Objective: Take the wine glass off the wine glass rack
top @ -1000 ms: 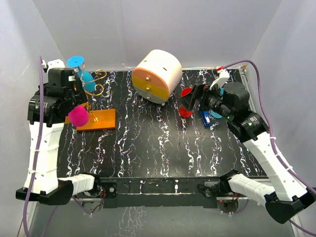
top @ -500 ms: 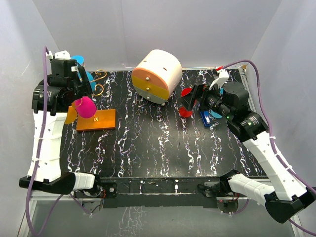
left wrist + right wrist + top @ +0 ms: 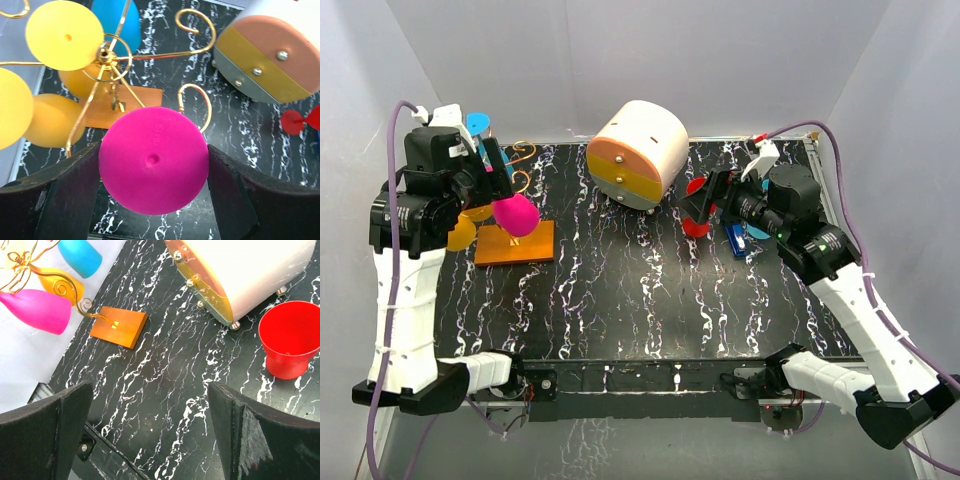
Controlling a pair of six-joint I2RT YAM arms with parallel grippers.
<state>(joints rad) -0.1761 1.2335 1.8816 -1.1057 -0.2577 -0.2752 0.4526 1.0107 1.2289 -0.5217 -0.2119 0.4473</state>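
The left gripper (image 3: 152, 192) clamps the pink wine glass (image 3: 153, 160) just beside the rack's (image 3: 106, 54) curled arms. The right gripper (image 3: 150, 435) is spread wide, holding nothing.

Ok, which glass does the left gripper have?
The magenta glass: the left gripper clamps its foot. The yellow glasses and the blue glass hang on the rack; the red glass is near the right arm.

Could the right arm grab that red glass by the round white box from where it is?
Probably yes. The right gripper is open, and the red glass sits just ahead, slightly to one side, with only bare table between. The white box crowds one side.
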